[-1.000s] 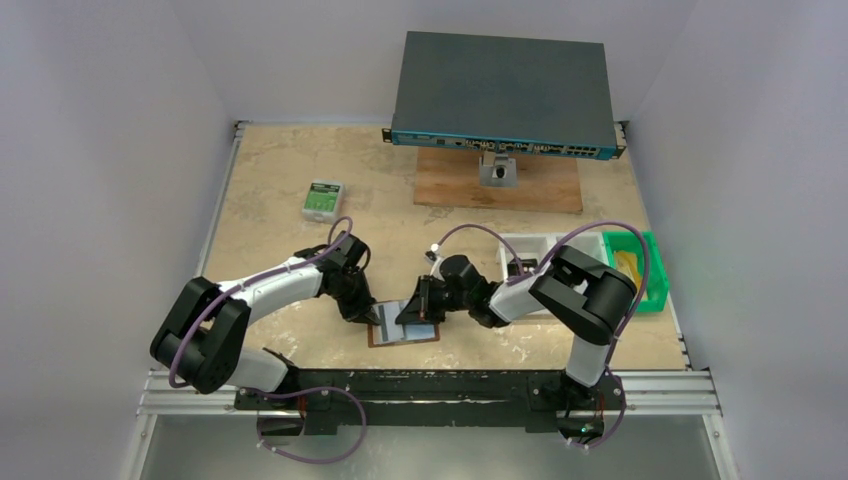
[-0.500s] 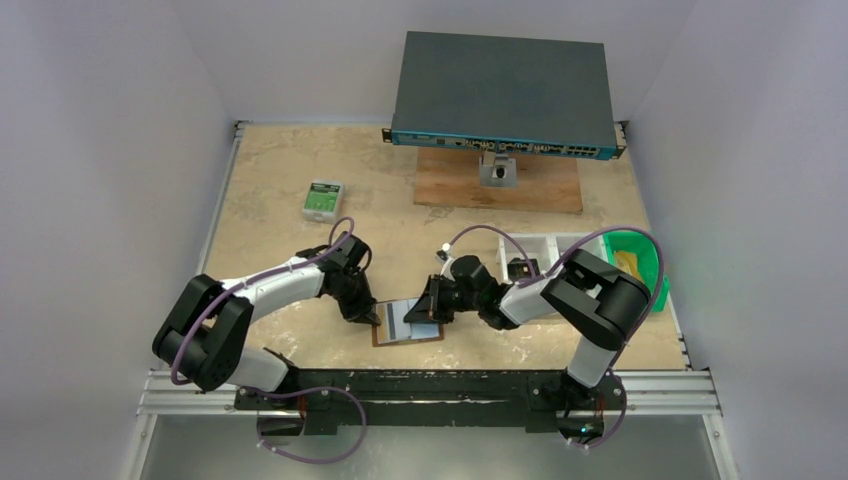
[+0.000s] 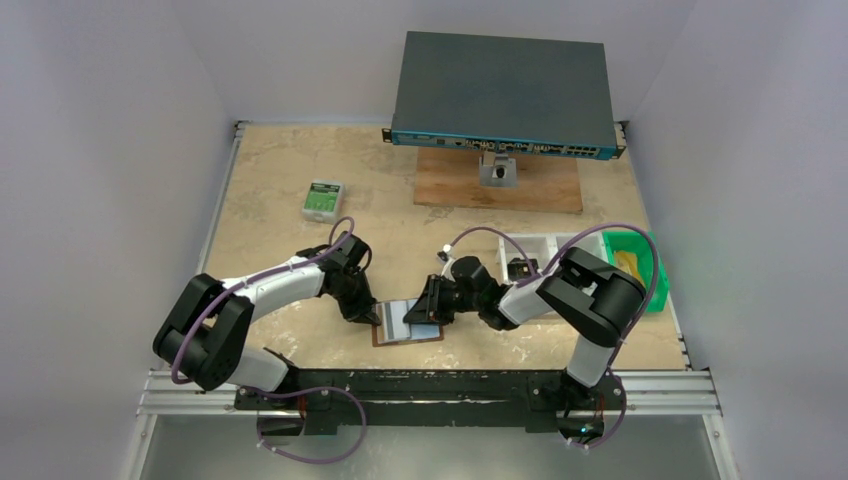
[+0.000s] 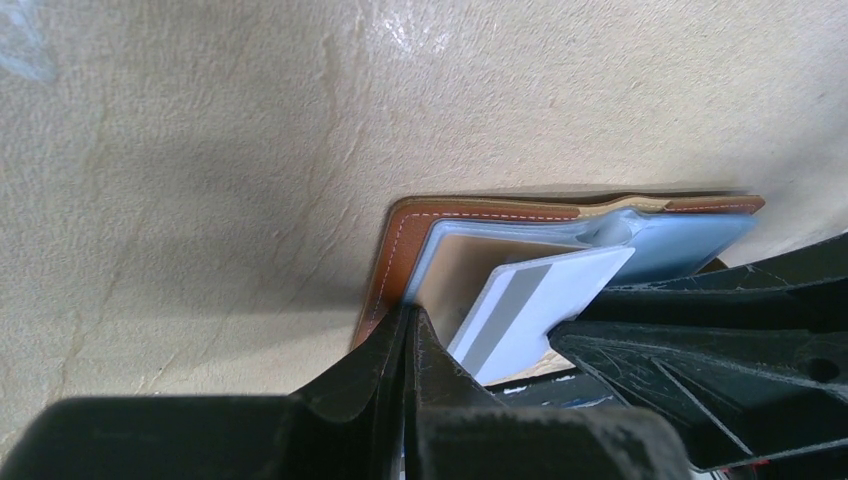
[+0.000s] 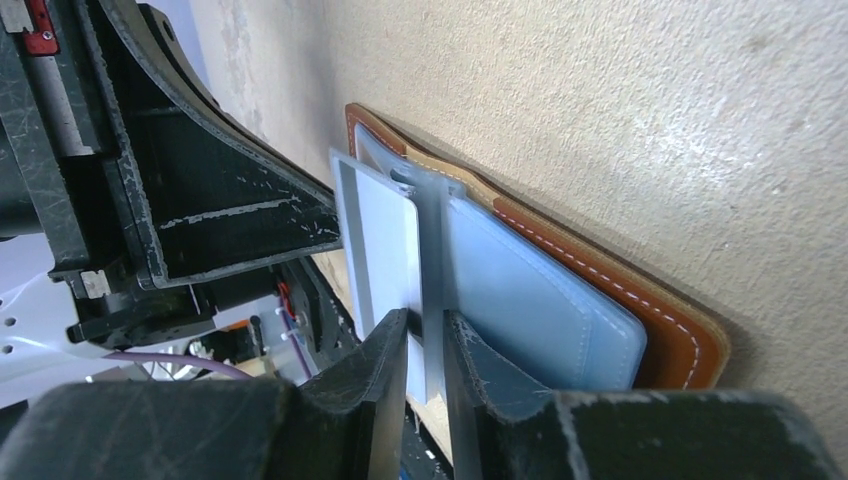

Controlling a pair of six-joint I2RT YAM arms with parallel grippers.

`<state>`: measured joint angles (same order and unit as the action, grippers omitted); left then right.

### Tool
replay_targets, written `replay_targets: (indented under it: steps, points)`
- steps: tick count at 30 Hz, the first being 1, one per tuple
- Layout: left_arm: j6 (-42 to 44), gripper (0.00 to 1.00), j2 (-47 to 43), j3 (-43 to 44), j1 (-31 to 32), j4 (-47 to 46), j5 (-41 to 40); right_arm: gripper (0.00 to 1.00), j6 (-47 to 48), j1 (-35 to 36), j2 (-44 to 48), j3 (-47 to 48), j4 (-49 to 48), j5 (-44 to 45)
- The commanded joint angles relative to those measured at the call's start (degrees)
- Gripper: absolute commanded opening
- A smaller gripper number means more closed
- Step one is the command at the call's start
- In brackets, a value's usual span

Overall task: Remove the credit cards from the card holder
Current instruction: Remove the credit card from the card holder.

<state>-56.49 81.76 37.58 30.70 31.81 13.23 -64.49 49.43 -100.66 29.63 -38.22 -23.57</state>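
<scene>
Although your left end effector point(image 4: 408, 318) sits low over the bench point(image 4: 200, 150), its jaws are pressed fully together. Their tips touch the near corner of the card holder point(image 4: 400, 235), and you cannot tell from the wrist view whether any leather is nipped between them. The holder lies open and flat directly ahead of those tips, brown leather underneath and grey-blue pockets facing up. A white card point(image 4: 545, 295) with a grey stripe sticks out of a pocket at a slant. It sits just to the right of the left tips and reaches the right end effector point(image 5: 427, 322), which comes in from the opposite side. In the right wrist view, your jaws stand a little apart with a thin pale edge upright in the gap. Whether that edge is the card or a pocket sleeve is unclear. A sliver of space shows beside it, so it is not clamped. The holder spreads ahead and to the right of these fingers, between the two end effectors.
</scene>
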Motion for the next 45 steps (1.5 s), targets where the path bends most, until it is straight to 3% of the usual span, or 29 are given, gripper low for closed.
replay_targets:
  steps: [1,9,38,45]
  points:
    - [1.82,0.00,3.46,-3.17,-0.28,3.69,-10.97,0.18,-1.25,-0.30,-1.60,-0.76,-3.32,-0.72]
    - [1.73,0.00,3.33,-3.22,-0.27,3.83,-11.08,0.00,-1.77,-0.35,-1.01,-1.07,-3.42,-0.55]
    - [2.77,0.00,2.61,-2.53,-0.29,4.88,-11.39,0.00,0.94,-3.28,3.51,-5.13,2.13,3.03]
    - [3.95,0.00,1.49,-1.20,-0.29,5.73,-10.89,0.00,2.77,-3.72,6.05,-4.63,7.45,6.05]
